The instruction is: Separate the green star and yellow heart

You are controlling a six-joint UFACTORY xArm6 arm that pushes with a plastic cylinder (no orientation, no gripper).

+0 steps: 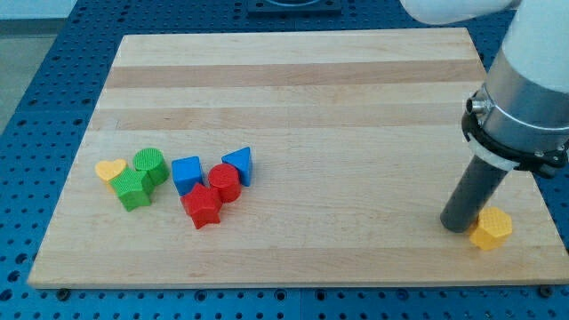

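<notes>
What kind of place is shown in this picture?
Probably a robotics lab bench: a wooden board lies on a blue perforated table, with small coloured blocks like the green star, and my tip.

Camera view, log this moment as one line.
tip beside yellow hexagon, view's right | yellow heart touching green star, view's left | not separated

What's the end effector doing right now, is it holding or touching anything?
My tip: a bare rod, holding nothing, beside the yellow hexagonal block on its left; contact cannot be told.
Far from the yellow heart block and green star block.
</notes>
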